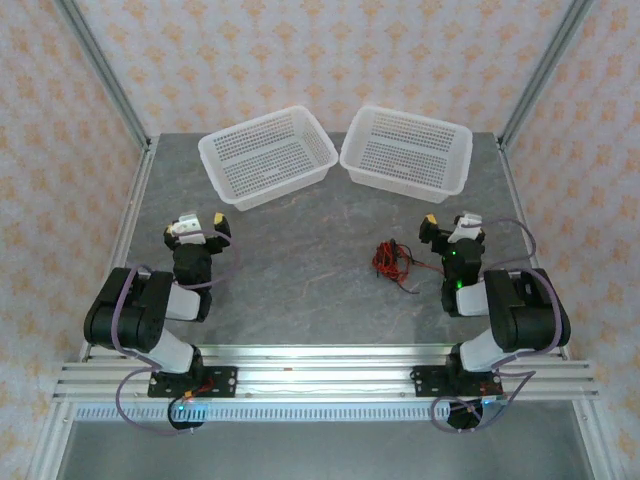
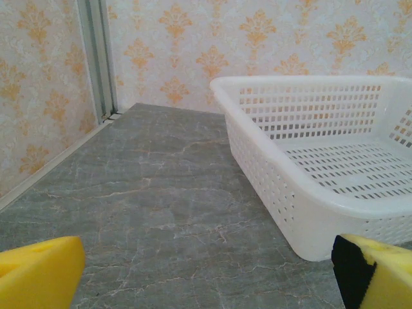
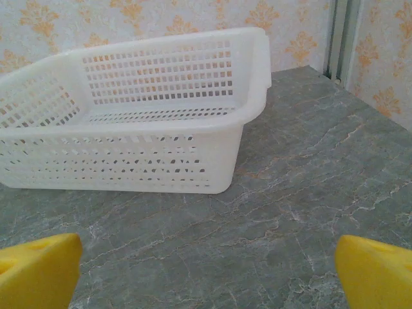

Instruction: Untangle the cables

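**Small red-and-black knot, both grippers wide open and empty**

The cables (image 1: 393, 264) lie in one small clump on the grey marble-look table (image 1: 300, 240), right of centre in the top view and a little below it. They sit just left of the right gripper (image 1: 449, 228). Red strands make up most of the clump, with black mixed in and a loose end trailing toward the lower right.

The right gripper's jaws are spread wide with nothing between them. The left gripper (image 1: 200, 226), at centre left of the frame and well apart from the clump, is spread and empty too. Two white perforated baskets (image 1: 267, 155) stand along the top of the table.

These wires look very light, limp and springy. They should lift with almost no effort, but a pull will likely drag the whole clump along. Being so thin, a strand could slip off the yellow pads (image 3: 38, 270). The trailing end or an outer loop of a single colour looks like the best hold, with the other gripper pinning the rest.
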Controlling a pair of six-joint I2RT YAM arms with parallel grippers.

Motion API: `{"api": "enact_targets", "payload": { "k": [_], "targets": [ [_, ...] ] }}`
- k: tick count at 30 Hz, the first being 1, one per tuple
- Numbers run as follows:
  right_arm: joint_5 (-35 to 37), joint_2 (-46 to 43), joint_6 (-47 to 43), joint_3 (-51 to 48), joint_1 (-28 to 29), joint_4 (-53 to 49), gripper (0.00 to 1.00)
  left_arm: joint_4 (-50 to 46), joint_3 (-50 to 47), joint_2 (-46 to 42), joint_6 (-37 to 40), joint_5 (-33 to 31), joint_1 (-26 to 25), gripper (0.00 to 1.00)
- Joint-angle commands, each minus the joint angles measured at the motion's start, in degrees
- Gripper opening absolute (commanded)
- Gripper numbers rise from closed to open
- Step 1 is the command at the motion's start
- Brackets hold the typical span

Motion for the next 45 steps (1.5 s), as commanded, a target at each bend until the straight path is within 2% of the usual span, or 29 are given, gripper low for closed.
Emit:
{"api": "enact_targets", "payload": {
  "k": [1, 34, 37, 41, 45],
  "targets": [
    [1.39, 0.10, 0.18, 0.41, 0.26, 1.40, 1.00, -0.14, 0.69, 0.15, 0.43, 1.10, 0.56, 0.99],
    [0.49, -0.08, 0.18, 0.38, 0.18, 1.49, 0.98, -0.50, 0.95, 0.17, 0.31, 1.64, 0.64, 0.99],
    [0.82, -3.06, 0.06, 3.75, 0.26, -7.18, 0.95, -6.11, 3.02, -2.23, 0.14, 0.50, 0.64, 0.99],
    [2.17, -7.37, 1.69, 11.05, 0.32, -24.29, 0.89, -15.36, 5.44, -8.78, -0.16, -0.80, 0.56, 0.99],
    [3.10, -12.22, 7.33, 16.68, 2.00, -40.20, 0.84, -25.85, 8.76, -17.86, -4.41, -6.89, -0.15, 0.98]
  ]
}}
